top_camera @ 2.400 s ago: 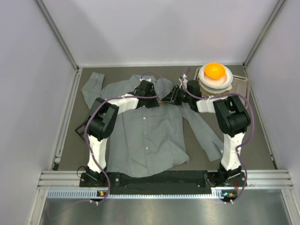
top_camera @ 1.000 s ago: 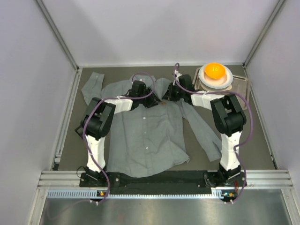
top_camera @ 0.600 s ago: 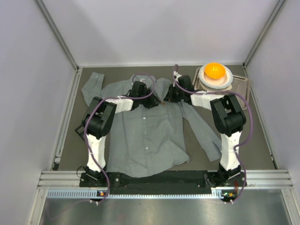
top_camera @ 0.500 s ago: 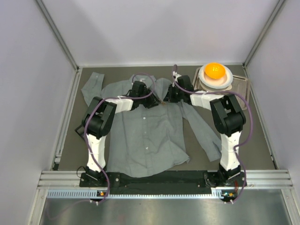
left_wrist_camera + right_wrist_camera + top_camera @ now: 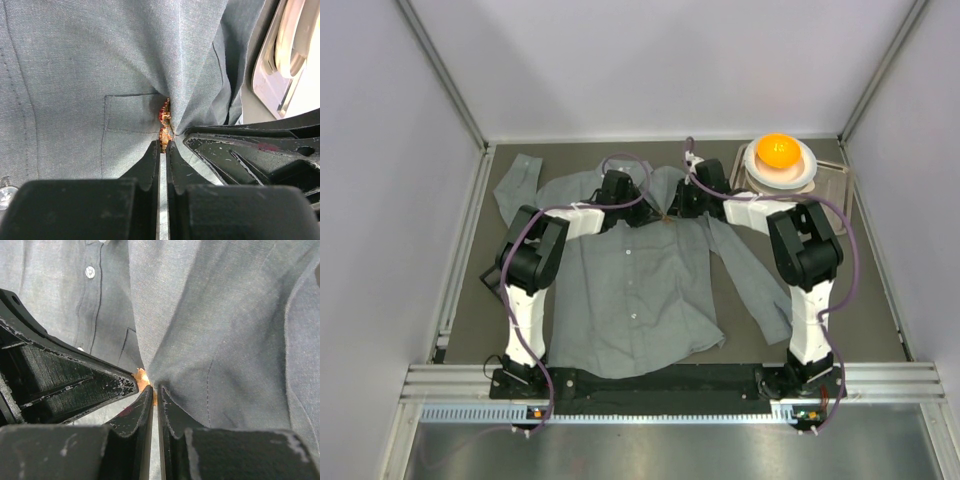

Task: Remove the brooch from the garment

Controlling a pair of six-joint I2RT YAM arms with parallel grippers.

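The grey shirt [image 5: 630,280] lies flat on the dark table, collar at the far side. The tiny orange-red brooch [image 5: 164,120] sits at the edge of the chest pocket, and the cloth puckers into folds around it. My left gripper [image 5: 163,144] is shut, with the brooch's lower end between its tips. My right gripper [image 5: 154,390] is shut on a ridge of shirt cloth [image 5: 210,330] right beside the brooch [image 5: 141,376]. The two grippers meet tip to tip on the shirt's upper chest, left [image 5: 648,212] and right [image 5: 673,208]. The top view does not show the brooch clearly.
A white bowl [image 5: 798,172] with a round orange ball [image 5: 778,150] stands on a tray [image 5: 836,184] at the far right, close behind my right arm. The shirt's right sleeve [image 5: 760,285] trails toward the near right. Grey walls enclose the table.
Both grippers have stayed in nearly the same place, close together on the upper chest. The cloth between them is now drawn into a pucker.
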